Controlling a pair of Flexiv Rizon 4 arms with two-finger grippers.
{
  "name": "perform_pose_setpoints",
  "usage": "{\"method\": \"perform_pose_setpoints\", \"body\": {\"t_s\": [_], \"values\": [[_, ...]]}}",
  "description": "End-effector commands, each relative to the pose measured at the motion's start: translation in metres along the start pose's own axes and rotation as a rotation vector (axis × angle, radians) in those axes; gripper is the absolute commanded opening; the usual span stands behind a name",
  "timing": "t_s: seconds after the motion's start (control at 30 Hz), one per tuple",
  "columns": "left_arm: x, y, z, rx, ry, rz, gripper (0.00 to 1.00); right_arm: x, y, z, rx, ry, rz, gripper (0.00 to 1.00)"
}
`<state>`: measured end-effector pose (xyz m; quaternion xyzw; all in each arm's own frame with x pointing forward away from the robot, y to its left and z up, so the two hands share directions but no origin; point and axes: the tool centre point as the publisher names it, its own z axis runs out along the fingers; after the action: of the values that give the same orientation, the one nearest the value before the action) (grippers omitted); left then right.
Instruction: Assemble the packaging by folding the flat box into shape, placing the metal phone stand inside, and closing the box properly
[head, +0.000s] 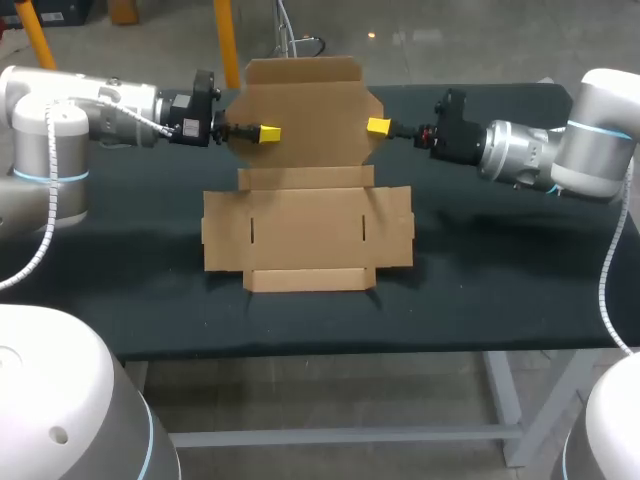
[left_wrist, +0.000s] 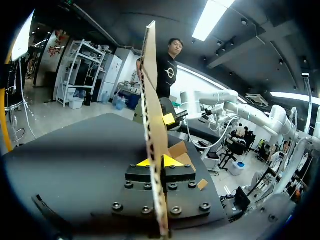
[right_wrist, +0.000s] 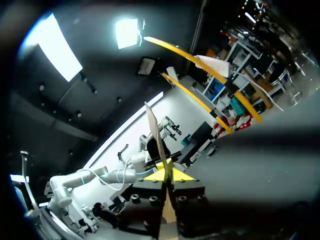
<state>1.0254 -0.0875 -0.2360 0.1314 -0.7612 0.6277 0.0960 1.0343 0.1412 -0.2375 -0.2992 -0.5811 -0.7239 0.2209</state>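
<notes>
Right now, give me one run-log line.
stage: folding | box: front flat on table | rear panel: raised | left pincer: shut on its edge | right pincer: opening at opposite edge | phone stand: not seen

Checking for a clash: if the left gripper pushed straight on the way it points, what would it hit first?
The left gripper is shut on the upright box panel, so it would shove that first. Beyond, the right gripper faces it, seemingly at similar height, opening at the panel's other edge.
</notes>
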Motion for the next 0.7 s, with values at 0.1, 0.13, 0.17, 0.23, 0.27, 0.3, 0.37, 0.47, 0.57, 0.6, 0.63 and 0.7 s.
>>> {"method": "perform_pose_setpoints", "body": {"t_s": [0.1,0.13,0.17,0.23,0.27,0.3,0.37,0.47,0.57,0.6,0.63,0.7], "values": [[-0.007,-0.002,-0.002,0.001,0.028,0.003,0.00,0.013,0.004,-0.010,0.022,-0.044,-0.034,0.68],[-0.008,-0.003,-0.002,0.002,0.030,0.004,0.00,0.016,0.004,-0.012,0.027,-0.053,-0.041,0.72],[-0.008,-0.004,-0.002,0.002,0.032,0.005,0.00,0.020,0.005,-0.015,0.031,-0.065,-0.050,0.72],[-0.008,-0.006,-0.002,0.001,0.037,0.007,0.00,0.027,0.003,-0.022,0.040,-0.098,-0.067,0.69],[-0.009,-0.007,-0.002,0.001,0.039,0.007,0.00,0.030,0.002,-0.027,0.043,-0.113,-0.075,0.71],[-0.009,-0.009,-0.001,0.000,0.040,0.007,0.00,0.034,0.001,-0.032,0.046,-0.132,-0.087,0.71],[-0.010,-0.011,-0.001,-0.003,0.044,0.007,0.00,0.041,-0.002,-0.038,0.049,-0.140,-0.095,0.69],[-0.012,-0.017,0.001,-0.011,0.050,0.006,0.00,0.053,-0.007,-0.048,0.062,-0.176,-0.136,0.63],[-0.012,-0.022,0.003,-0.023,0.048,0.008,0.00,0.063,-0.012,-0.057,0.066,-0.215,-0.171,0.49],[-0.011,-0.025,0.004,-0.027,0.048,0.011,0.00,0.068,-0.015,-0.062,0.066,-0.226,-0.183,0.45],[-0.011,-0.026,0.004,-0.029,0.046,0.012,0.00,0.071,-0.017,-0.066,0.069,-0.236,-0.195,0.41],[-0.010,-0.030,0.005,-0.029,0.046,0.016,0.00,0.077,-0.022,-0.072,0.069,-0.252,-0.210,0.13]]}}
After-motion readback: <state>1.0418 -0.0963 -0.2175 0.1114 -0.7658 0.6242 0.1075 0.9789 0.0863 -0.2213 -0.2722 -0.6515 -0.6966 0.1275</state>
